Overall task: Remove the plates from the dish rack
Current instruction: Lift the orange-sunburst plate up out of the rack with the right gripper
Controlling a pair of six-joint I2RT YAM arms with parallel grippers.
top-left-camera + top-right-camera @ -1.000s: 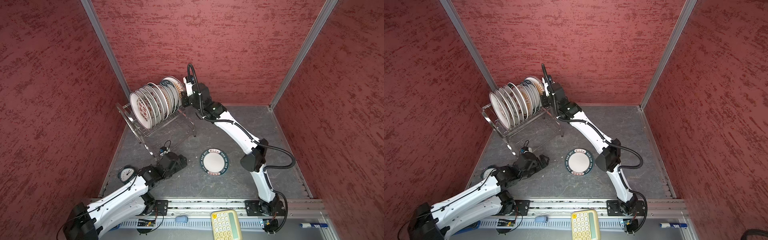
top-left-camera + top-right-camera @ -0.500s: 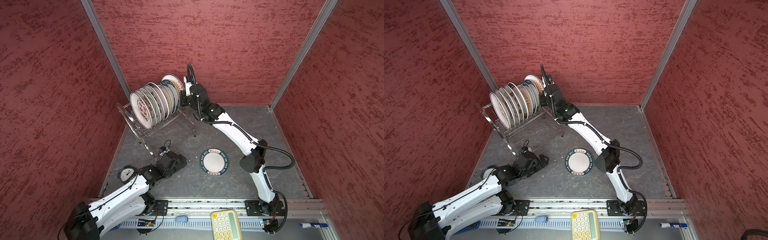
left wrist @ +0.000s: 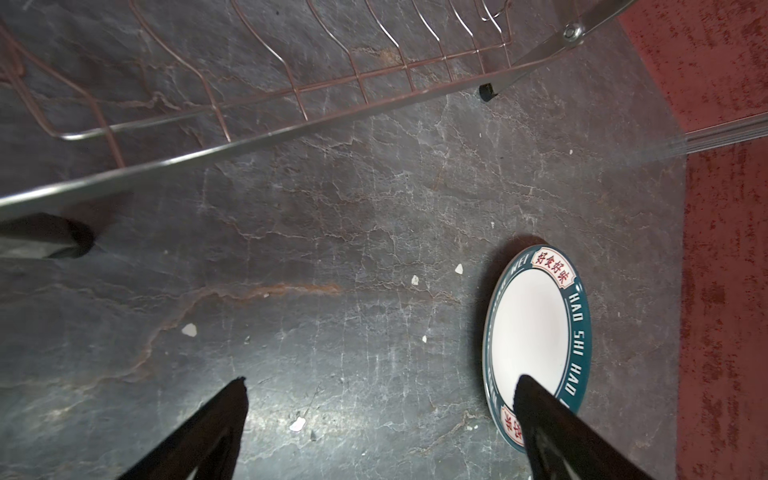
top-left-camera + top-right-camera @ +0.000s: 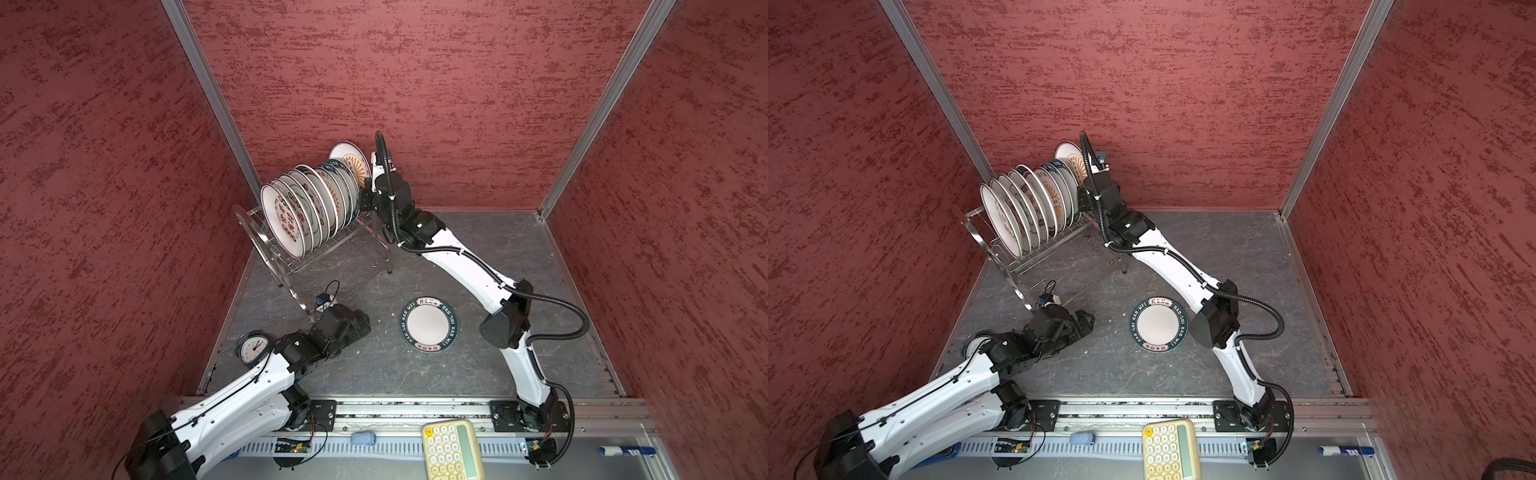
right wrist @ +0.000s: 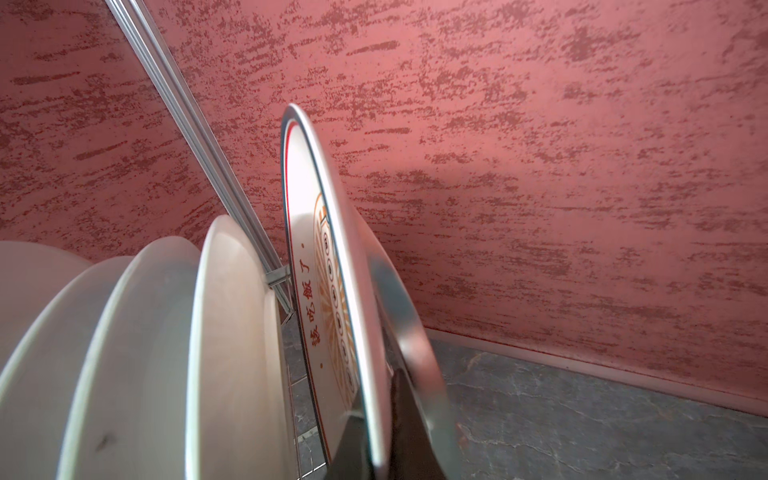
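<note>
Now your right jaws pinch the lower rim of the sunburst plate (image 4: 351, 160), which stands on edge at the 1 o'clock end of the dish rack (image 4: 266, 245), rising toward 11 o'clock from the pinch. Your left jaws are spread wide, low over the surface (image 4: 478, 237) and well apart from that plate. Since a second ago it has risen higher above the other plates (image 4: 291, 216).

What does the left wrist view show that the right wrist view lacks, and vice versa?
Left wrist only: a round white plate with a teal lettered rim lying flat, and the open left hand. Right wrist only: a white orange-sunburst plate gripped at its rim by the shut right hand, beside a row of standing white plates. Both: the steel wire dish rack, grey marbled tabletop and red textured wall.
</note>
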